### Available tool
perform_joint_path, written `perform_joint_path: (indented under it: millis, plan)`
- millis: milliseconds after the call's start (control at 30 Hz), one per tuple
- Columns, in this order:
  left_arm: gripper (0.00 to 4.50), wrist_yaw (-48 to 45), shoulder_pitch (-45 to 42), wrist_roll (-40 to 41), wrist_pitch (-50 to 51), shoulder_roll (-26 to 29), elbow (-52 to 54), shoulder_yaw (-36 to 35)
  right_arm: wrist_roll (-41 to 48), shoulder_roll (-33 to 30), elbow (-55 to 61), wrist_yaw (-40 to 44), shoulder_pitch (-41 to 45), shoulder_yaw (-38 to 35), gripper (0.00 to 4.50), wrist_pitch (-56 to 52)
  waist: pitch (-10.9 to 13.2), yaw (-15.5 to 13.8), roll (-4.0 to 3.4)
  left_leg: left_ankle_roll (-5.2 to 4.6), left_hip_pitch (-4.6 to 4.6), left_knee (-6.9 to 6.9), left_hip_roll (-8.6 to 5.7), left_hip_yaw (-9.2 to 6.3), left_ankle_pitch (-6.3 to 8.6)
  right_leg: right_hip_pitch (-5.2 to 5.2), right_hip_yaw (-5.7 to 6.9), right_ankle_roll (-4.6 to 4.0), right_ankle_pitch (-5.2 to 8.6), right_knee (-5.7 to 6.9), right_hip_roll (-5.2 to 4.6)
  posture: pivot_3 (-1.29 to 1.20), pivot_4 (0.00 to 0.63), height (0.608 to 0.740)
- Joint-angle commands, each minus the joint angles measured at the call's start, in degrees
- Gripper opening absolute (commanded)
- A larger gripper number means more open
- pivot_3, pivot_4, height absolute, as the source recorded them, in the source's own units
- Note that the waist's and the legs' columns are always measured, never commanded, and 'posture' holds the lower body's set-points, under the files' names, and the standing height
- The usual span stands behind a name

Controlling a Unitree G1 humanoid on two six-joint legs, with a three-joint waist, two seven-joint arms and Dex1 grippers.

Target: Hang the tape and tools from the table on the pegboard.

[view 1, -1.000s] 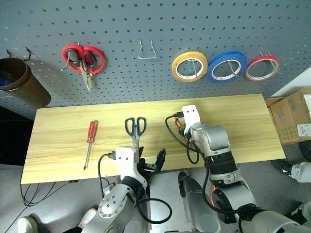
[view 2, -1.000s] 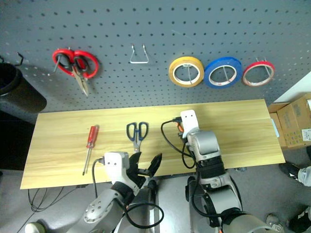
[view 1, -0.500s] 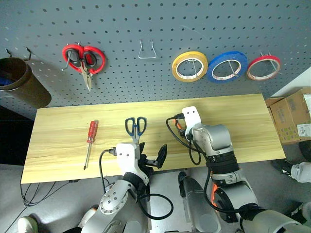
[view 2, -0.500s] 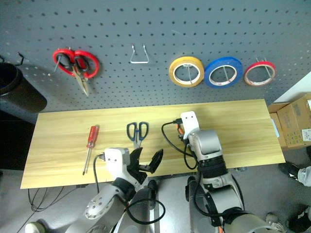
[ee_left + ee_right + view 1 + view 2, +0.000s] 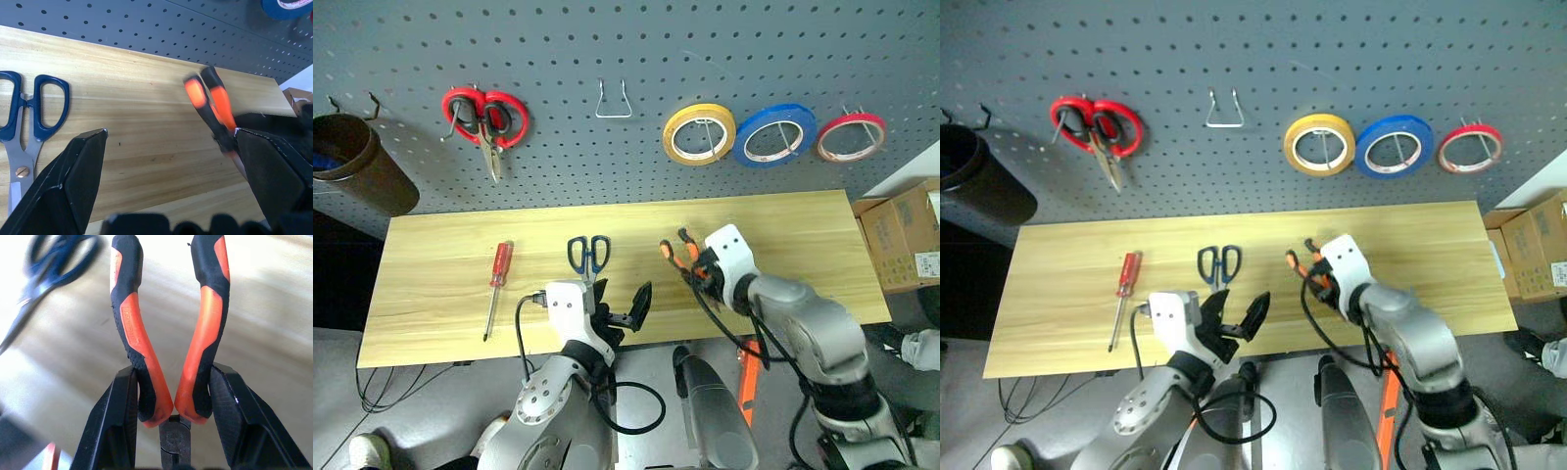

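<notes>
The pliers (image 5: 132, 333), with orange-and-black handles, are held by their head end in my right gripper (image 5: 173, 396), which is shut on them. They hang just above the table (image 5: 440, 294) right of centre, handles (image 5: 674, 250) pointing toward the pegboard (image 5: 607, 39). My left gripper (image 5: 619, 305) stands open over the table's front edge, just short of the dark-blue-handled scissors (image 5: 587, 257). The red-handled screwdriver (image 5: 496, 276) lies further left. The thin red tape ring (image 5: 851, 137) hangs on the pegboard at the far right.
On the pegboard hang red-handled scissors (image 5: 484, 113), a bare wire hook (image 5: 612, 101), a yellow roll (image 5: 699, 133) and a blue roll (image 5: 774, 135). A brown bin (image 5: 352, 162) hangs at the left. A cardboard box (image 5: 906, 230) stands right of the table.
My right gripper has drawn back toward the table's front edge, risen and turned, bringing the pliers with it so their handles now show. The left gripper has hardly moved.
</notes>
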State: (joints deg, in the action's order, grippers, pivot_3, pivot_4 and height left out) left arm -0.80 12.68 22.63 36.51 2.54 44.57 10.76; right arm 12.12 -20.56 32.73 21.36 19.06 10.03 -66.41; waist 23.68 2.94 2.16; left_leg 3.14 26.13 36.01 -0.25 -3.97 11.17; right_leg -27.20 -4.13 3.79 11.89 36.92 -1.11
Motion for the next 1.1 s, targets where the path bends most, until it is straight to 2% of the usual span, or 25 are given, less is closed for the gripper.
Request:
perform_joint_path:
  millis: [33, 133, 267, 500, 800, 967, 1100]
  plan:
    - [4.50, -0.9, -1.0, 1.0, -1.4, -0.7, 1.3, 1.0, 0.7, -1.2, 9.5, 0.7, -2.8, -2.2, 1.71, 7.5, 0.0, 0.2, 0.00, 0.00, 0.00, 0.03, 0.00, 0.01, 0.00, 0.00, -0.01, 0.01, -0.01, 0.01, 0.00, -0.01, 0.445, 0.740]
    - [4.50, -0.7, -2.4, 1.9, -0.9, -1.5, 2.2, 1.4, 1.4, 0.8, 12.1, -1.0, -3.5, -4.6, 1.71, 11.4, 0.0, 0.4, 0.01, 0.01, -0.03, 0.04, 0.01, 0.02, -0.01, 0.00, -0.01, 0.02, -0.02, 0.04, 0.02, -0.01, 0.443, 0.740]
    - [4.50, 0.0, -4.2, 3.9, 0.3, -2.4, 3.8, 1.3, 1.4, 4.7, 12.4, -4.2, 0.1, -6.5, 1.71, 13.3, 0.0, 0.4, 0.00, 0.01, -0.03, 0.03, 0.03, 0.02, -0.01, 0.00, 0.00, 0.02, -0.02, 0.04, 0.04, -0.02, 0.442, 0.740]
    - [4.50, 3.2, -6.2, 14.4, 6.3, -2.9, 13.1, -2.4, 3.7, 9.6, 11.2, -6.6, 9.8, -9.0, 1.71, 13.8, 0.0, 0.4, 0.01, 0.01, 0.00, 0.03, 0.02, 0.01, -0.01, 0.00, 0.01, 0.02, -0.02, 0.05, 0.03, -0.02, 0.435, 0.740]
    - [4.50, 17.0, -10.9, 32.7, -1.2, 7.7, 15.4, -5.5, 8.8, 14.8, 6.7, -10.5, 23.8, -14.6, 1.71, 12.3, 0.0, 0.1, 0.01, 0.00, 0.00, 0.13, 0.05, -0.07, -0.02, 0.03, 0.04, 0.01, -0.05, 0.15, -0.04, 0.01, 0.427, 0.740]
    - [4.50, 21.8, -12.7, 38.7, -6.5, 13.3, 15.4, -5.2, 8.4, 16.9, 1.4, -11.6, 28.2, -14.0, 1.71, 16.9, 0.0, 0.0, 0.00, 0.00, -0.03, 0.10, 0.06, -0.11, -0.02, 0.04, 0.11, -0.30, -0.25, 0.17, -0.04, 0.02, 0.421, 0.740]
    - [4.50, 24.8, -12.1, 40.3, -10.9, 18.3, 15.4, -6.6, 7.0, 17.6, -3.5, -11.1, 29.9, -12.6, 1.71, 23.4, 0.0, -0.3, 0.00, 0.00, -0.02, 0.09, 0.06, -0.13, -0.02, 0.04, 0.12, -0.33, -0.26, 0.15, -0.07, 0.04, 0.415, 0.740]
